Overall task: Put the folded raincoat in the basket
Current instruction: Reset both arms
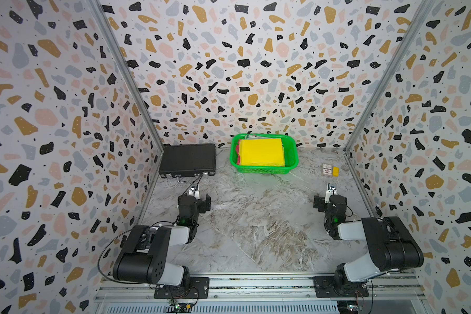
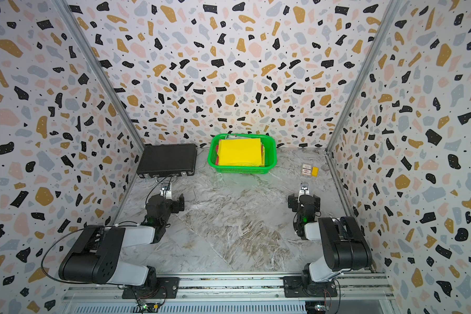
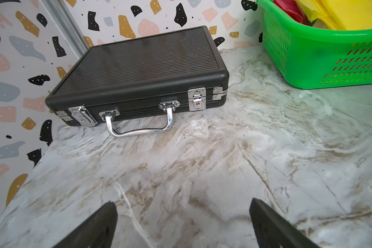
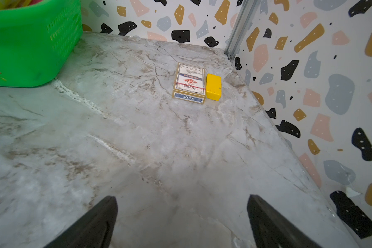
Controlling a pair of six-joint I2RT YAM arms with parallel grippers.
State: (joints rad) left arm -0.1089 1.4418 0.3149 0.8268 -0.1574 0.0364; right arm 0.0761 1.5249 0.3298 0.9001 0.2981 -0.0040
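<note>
Up front, the rail [image 1: 256, 282] carries both arms, and they're folded low, elbows bent, wrists aimed at the back wall. Left arm [image 1: 147, 252] hugs the left side and right arm [image 1: 386, 244] the right, well apart, with a big stretch of bare table [image 1: 256, 217] between them.

Left gripper [image 3: 183, 203] has its jaws spread wide, nothing between them, just marble showing under it. Right gripper [image 4: 182, 198] is the same deal: wide open and holding nothing.

Raincoat [image 1: 261, 152], a flat yellow folded square, is already lying in the basket [image 1: 264, 170], on top of something red. That basket sits at the far edge of the table against the back wall, roughly centred, so it's ahead of both grippers and off to the inner side of each, well apart from either.

Room-wise: the case [image 1: 188, 159] lies flat in the far left corner, straight ahead of the left gripper, handle pointing toward it. A card box [image 1: 327, 170] with a yellow block [image 1: 335, 170] touching it sits near the right wall, ahead of the right gripper. Walls close in on three sides, but the middle of the table is wide open up to the basket's front.
</note>
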